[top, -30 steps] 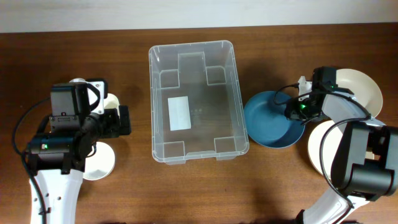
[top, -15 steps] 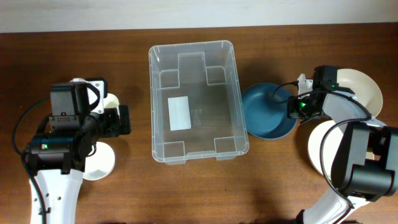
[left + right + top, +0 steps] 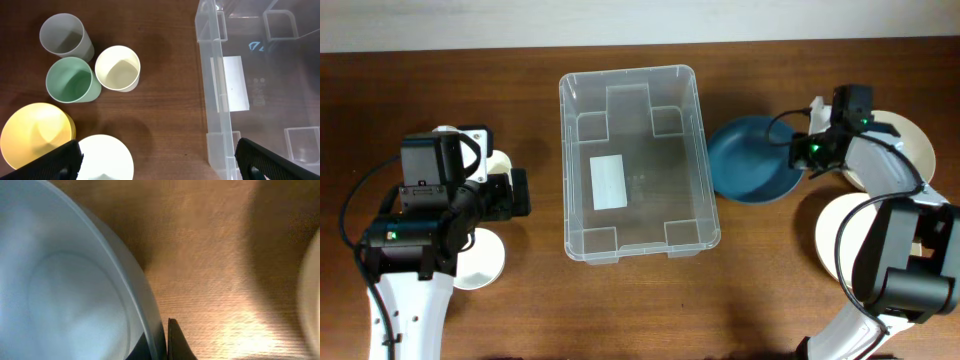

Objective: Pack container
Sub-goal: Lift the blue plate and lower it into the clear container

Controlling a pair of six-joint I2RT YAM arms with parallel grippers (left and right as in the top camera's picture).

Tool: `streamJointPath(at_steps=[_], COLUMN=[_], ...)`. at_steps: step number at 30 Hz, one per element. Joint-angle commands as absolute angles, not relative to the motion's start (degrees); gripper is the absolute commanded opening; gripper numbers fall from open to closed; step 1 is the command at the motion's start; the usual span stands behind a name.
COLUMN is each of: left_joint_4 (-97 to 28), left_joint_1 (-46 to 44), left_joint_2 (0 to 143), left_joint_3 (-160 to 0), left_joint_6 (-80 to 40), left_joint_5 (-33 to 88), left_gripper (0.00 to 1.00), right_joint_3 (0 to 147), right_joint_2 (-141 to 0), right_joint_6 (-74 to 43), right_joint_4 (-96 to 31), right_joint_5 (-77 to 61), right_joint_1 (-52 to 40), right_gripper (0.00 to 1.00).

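Clear plastic forms the container point(image 3: 660, 200), which is placed at the middle of the brown wooden table point(image 3: 640, 300), between the two arms. It is set upright with its open mouth upward, and nothing is seen inside it but the white label point(image 3: 609, 182) on its base. Its long axis is laid from the far edge of the table toward the near edge, so one long side is turned to each arm.

Just right of the container, a dark blue bowl point(image 3: 750, 172) is held by its right rim in the right gripper point(image 3: 812, 152). Compared with the overhead view of a second ago, the bowl is found shifted toward the far edge and closer to the container. Its left edge is now seen touching or just overlapping the container's right rim; which of the two cannot be told. In the right wrist view the rim is seen passing beside a dark finger point(image 3: 174, 342), so the jaws are judged to be clamped on it. The shift is read as the bowl being lifted and carried toward the far edge; nothing is yet placed inside the container.

The left gripper point(image 3: 518, 193) is seen unmoved over that second, its jaws held wide apart and empty. Beneath it, left of the container, a grey cup point(image 3: 65, 37), a green cup point(image 3: 72, 80), a cream cup point(image 3: 117, 67), a yellow bowl point(image 3: 35, 135) and a white bowl point(image 3: 105, 157) are left waiting.
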State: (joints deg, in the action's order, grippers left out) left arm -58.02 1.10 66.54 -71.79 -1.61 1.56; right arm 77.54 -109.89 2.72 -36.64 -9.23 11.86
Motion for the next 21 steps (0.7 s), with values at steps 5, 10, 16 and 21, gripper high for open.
streamJointPath(at_steps=[5, 10, 16, 21], left_joint_4=[-57.9, -57.9, -57.9, -57.8], left_joint_1=[1.3, 1.3, 1.3, 1.3], left_joint_2=[66.7, 66.7, 66.7, 66.7], left_joint_3=[-72.8, -72.8, -72.8, -72.8], left_joint_6=[-2.3, -2.3, -2.3, -2.3], left_joint_5=[1.9, 1.9, 1.9, 1.9], left_gripper=[1.0, 1.0, 1.0, 1.0], right_joint_3=[89.2, 96.1, 102.2, 103.9], right_joint_2=[-103.4, -98.7, -93.2, -91.6], right_joint_6=[-0.2, -0.9, 1.7, 2.8], right_joint_4=[-41.7, -45.5, -49.5, -49.1], right_joint_5=[-7.0, -7.5, -11.5, -11.3], right_joint_1=[11.7, 11.3, 5.4, -5.2], right_gripper=[0.04, 0.04, 0.04, 0.04])
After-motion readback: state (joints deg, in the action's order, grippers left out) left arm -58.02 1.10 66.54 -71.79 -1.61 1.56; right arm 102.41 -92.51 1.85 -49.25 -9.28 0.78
